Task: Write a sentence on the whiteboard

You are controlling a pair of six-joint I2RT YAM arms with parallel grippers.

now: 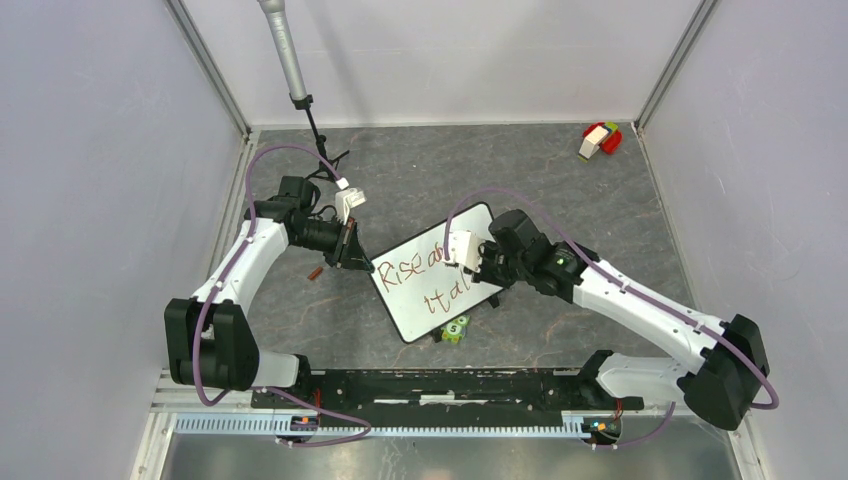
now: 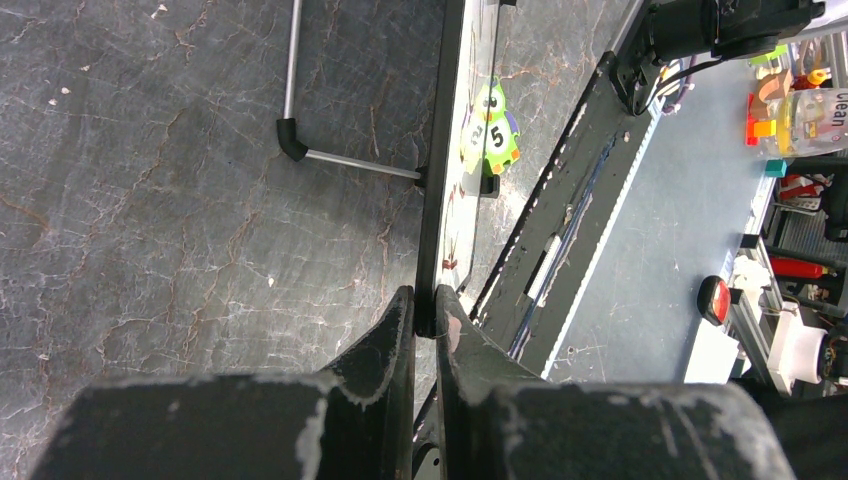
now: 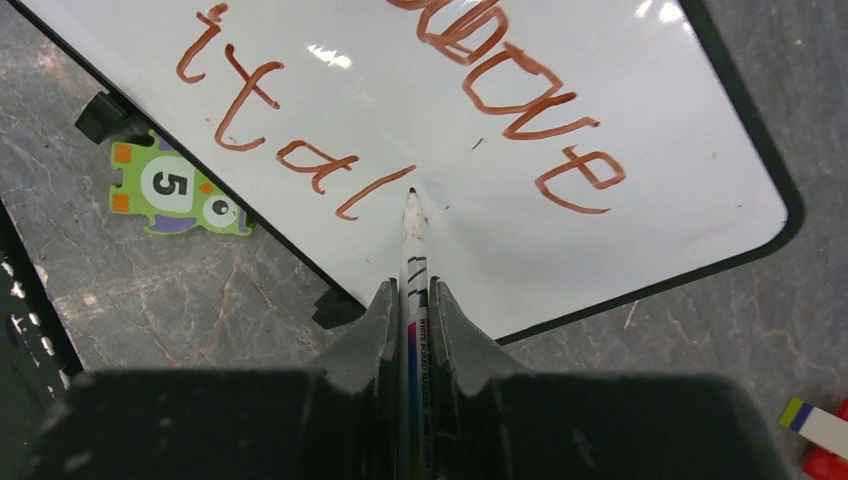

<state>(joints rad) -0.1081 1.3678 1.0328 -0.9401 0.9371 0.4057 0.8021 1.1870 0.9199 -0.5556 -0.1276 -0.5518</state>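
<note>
A small black-framed whiteboard [image 1: 420, 300] stands propped on the grey table, with brown writing "Rise above" over "ital" [image 3: 270, 140]. My left gripper [image 1: 352, 250] is shut on the board's left edge [image 2: 430, 200], which I see edge-on in the left wrist view. My right gripper [image 3: 412, 295] is shut on a white whiteboard marker [image 3: 412, 240]. Its dark tip is just above the board, right of the "l" in "ital". In the top view the right gripper [image 1: 468, 255] is over the board's right part.
A green number-5 puzzle piece [image 1: 455, 329] lies by the board's near edge, also in the right wrist view [image 3: 170, 190]. A small brown bit [image 1: 314, 271] lies left of the board. A red, white and green block pile [image 1: 598, 140] sits at the far right. The board's metal stand leg [image 2: 345, 162] rests on the table.
</note>
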